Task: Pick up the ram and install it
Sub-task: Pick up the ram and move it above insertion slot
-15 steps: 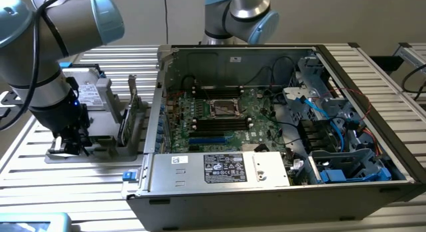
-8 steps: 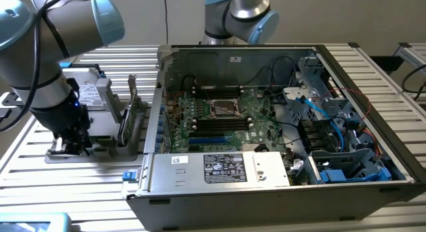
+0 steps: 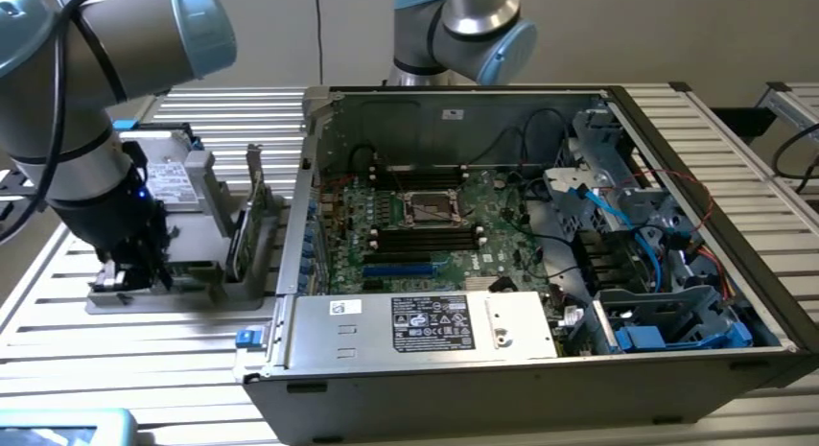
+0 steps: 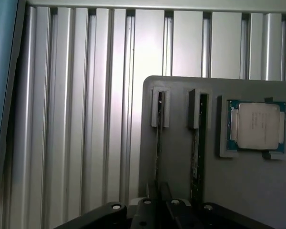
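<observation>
A ribbed aluminium table [image 3: 77, 321] carries an open case [image 3: 512, 398] at the exterior view's right and a grey tray [image 4: 176, 157] at its left. The tray's slots keep the ram [image 4: 158, 143] standing on edge, so its thin faces are free for a pinch from above. The gripper [image 4: 158, 192] sits low over it, clamped across the stick, which rests in its slot. A second stick [image 4: 196, 152] and a CPU [image 4: 257, 126] lie beside it, apart from the gripper.
</observation>
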{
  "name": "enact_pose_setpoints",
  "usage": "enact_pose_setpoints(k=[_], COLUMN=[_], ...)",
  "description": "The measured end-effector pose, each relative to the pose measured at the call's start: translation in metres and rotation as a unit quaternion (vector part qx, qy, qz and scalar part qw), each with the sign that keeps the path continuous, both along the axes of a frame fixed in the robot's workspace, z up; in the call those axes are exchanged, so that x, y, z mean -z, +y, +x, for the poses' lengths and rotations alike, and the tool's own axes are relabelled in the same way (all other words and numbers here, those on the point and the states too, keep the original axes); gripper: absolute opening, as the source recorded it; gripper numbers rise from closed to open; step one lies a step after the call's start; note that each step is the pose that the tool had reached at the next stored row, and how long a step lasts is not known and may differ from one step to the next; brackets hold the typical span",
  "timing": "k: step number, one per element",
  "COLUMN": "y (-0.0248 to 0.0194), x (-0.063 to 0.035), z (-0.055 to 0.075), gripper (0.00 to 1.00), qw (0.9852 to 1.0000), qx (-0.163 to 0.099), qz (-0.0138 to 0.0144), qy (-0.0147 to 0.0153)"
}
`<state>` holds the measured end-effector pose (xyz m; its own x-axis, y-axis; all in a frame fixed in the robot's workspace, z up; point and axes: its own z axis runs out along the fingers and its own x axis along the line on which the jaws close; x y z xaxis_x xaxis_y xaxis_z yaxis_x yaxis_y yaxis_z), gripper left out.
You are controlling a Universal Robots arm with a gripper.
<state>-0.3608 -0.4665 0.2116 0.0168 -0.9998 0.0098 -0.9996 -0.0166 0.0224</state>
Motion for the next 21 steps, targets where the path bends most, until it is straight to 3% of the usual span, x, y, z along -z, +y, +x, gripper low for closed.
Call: enact_pose_setpoints(k=[16, 21], y=[-0.0049, -0.0064], x=[-0.0728, -0.0954], z=[0.000, 0.006], gripper=[0.14, 0.14], qw=[1.0000, 1.0000], qx=[0.000, 0.000], qz=[0.0000, 0.0001], qy=[0.0001, 0.0000])
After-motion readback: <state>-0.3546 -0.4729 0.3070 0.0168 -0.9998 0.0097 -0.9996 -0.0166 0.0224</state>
